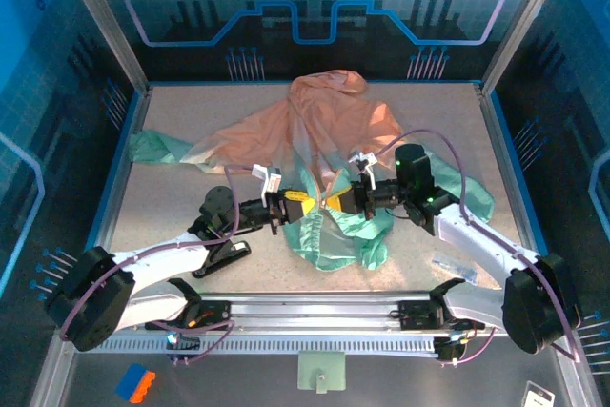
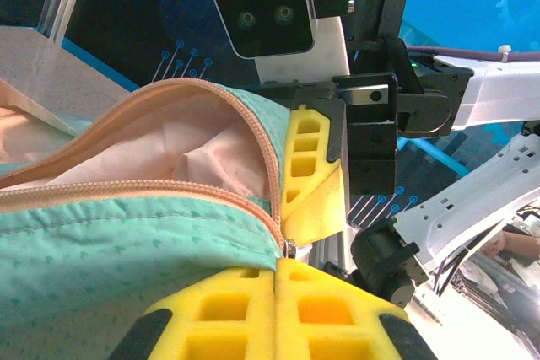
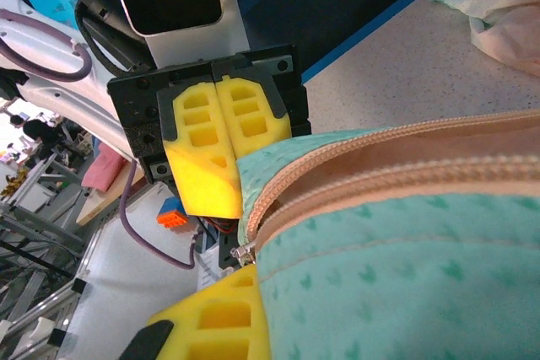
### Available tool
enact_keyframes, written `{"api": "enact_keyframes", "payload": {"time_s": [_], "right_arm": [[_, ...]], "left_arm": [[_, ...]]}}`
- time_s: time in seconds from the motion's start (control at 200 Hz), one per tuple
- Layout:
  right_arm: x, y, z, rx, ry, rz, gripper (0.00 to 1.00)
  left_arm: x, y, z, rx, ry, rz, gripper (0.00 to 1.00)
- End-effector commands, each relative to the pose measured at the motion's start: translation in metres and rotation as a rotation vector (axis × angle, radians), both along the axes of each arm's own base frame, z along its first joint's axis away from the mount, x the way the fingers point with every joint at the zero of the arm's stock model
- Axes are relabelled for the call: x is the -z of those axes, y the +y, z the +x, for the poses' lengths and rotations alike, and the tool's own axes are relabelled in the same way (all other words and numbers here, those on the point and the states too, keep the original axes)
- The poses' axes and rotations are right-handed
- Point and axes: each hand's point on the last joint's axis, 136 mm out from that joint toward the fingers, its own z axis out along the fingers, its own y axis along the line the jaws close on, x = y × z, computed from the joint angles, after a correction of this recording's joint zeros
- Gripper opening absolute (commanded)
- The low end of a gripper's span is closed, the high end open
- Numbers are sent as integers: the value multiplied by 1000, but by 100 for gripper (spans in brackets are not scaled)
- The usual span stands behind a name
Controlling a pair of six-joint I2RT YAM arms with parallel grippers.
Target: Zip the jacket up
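Note:
The jacket (image 1: 315, 126) lies spread on the table, peach-orange toward the back and mint-green toward the front. Its mint bottom hem (image 1: 329, 235) is lifted between my two grippers. My left gripper (image 1: 289, 205) (image 2: 283, 263) is shut on the hem at the foot of the orange zipper (image 2: 169, 187), right by a small metal piece (image 2: 289, 248). My right gripper (image 1: 350, 199) (image 3: 266, 280) faces it and is shut on the mint fabric beside the metal slider (image 3: 245, 250). The two zipper rows (image 3: 380, 179) gape apart, showing peach lining.
A small black tool (image 1: 221, 256) lies beside the left arm. Small clear bits (image 1: 446, 261) sit near the right arm. A blue and orange block (image 1: 135, 383) rests in front of the rail (image 1: 315, 312). Enclosure walls ring the table.

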Motion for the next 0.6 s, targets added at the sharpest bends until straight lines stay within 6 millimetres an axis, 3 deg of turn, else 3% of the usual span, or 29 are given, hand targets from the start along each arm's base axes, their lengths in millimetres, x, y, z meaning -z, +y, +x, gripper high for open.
{"api": "enact_keyframes", "payload": {"time_s": [0.0,0.265,0.44,0.595], "right_arm": [[-6,-5,7,10,-3,26,0],[0,-6,4,-8,51,17,0],[11,-7,8,26,73,12,0],[24,-10,11,82,83,-11,0]], "left_arm": [[10,-1,-7,23,-12,31,0],[35,-2,-9,41,43,179,0],[42,-2,-8,42,76,227,0],[41,1,-7,29,91,249,38]]}}
